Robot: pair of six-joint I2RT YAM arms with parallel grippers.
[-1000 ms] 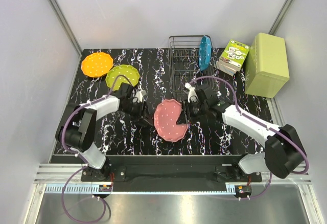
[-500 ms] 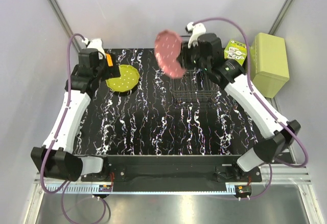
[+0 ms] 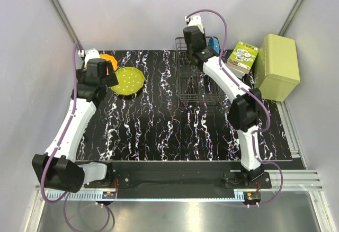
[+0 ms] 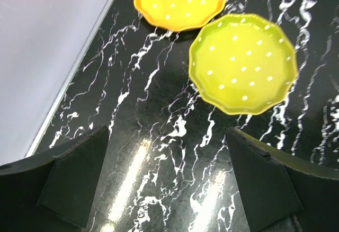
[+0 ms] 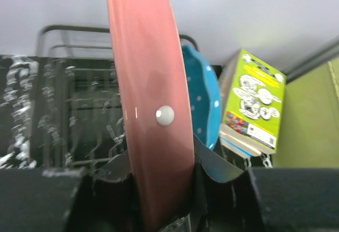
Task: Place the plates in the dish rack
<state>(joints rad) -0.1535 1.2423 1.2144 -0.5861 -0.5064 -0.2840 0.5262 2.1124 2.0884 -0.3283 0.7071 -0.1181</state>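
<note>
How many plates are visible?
4. Orange plate and yellow-green plate lie on the table, far left; blue plate stands in the dish rack; pink plate is held edge-on by the right gripper.

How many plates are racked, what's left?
Done: the blue plate stands in the dish rack. In hand: the right gripper holds the pink plate upright over the rack, apparently not seated. Remaining: the orange plate and yellow-green plate lie on the table below the open left gripper.

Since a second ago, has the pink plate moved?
Yes. The pink plate went from mid-table, on the near side of the dish rack, to the rack's far end. The right gripper now holds it on edge beside the blue plate.
</note>
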